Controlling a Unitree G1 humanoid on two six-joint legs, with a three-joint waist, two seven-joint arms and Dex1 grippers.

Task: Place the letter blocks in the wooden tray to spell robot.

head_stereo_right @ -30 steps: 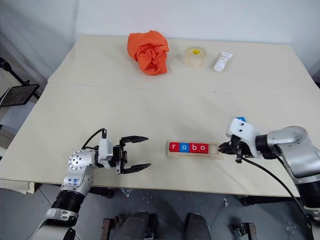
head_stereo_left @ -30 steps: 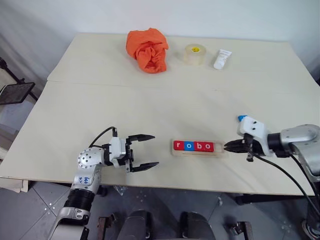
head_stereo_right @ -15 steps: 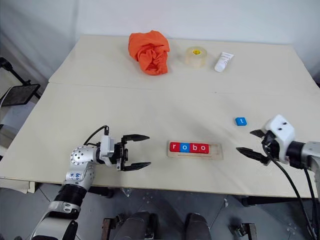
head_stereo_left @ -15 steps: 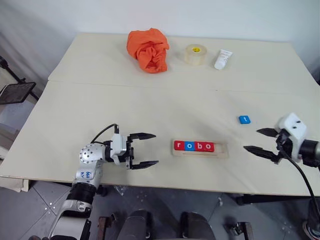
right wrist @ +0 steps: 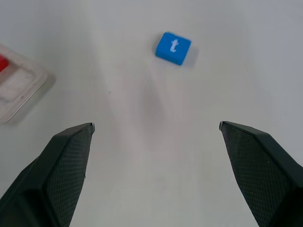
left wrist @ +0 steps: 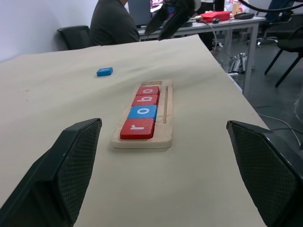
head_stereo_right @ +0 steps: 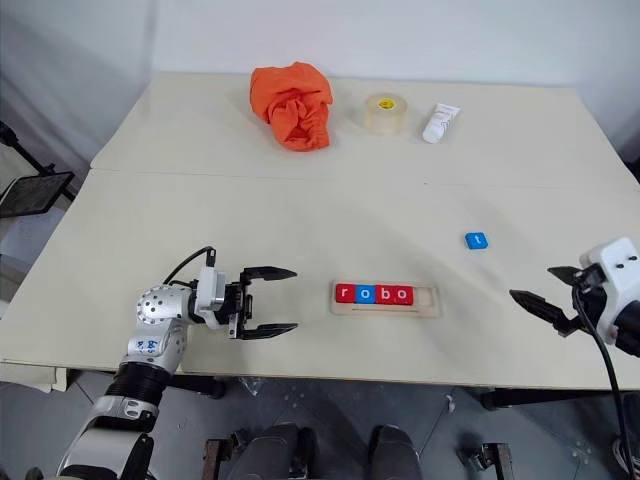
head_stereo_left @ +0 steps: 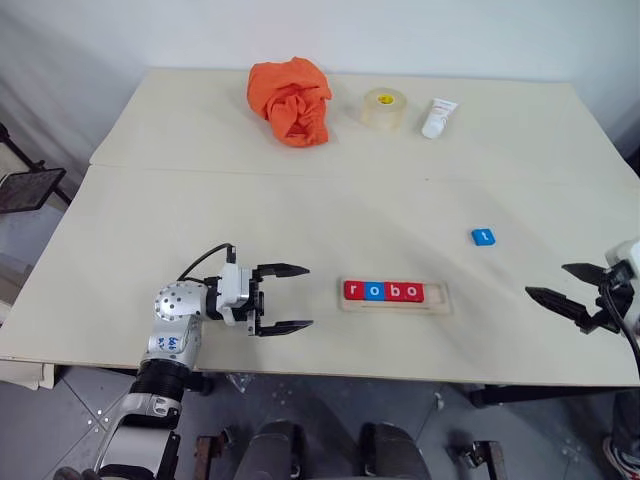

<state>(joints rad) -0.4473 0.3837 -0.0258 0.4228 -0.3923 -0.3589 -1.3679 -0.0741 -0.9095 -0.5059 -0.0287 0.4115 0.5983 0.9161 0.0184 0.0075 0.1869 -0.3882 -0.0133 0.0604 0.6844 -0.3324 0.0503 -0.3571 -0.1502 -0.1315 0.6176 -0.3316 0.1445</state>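
While wooden tray [head_stereo_left: 395, 296] holds r-o-b-o, blue t block [head_stereo_left: 483, 237] lies on tabletop [head_stereo_left: 300, 210] at tray's 2 o'clock. Right gripper [head_stereo_left: 565, 288]: jaws released, empty; should probably straddle t squarely. Left gripper [head_stereo_left: 288, 298]: likewise.

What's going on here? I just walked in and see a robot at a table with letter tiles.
The robot is spelling "robot" in the wooden tray. Four letter blocks, r, o, b, o, already sit in it, with the end slot vacant. The blue t block lies loose on the table, beyond the tray. Both the left gripper and the right gripper are open and hold nothing, one on each side of the tray.
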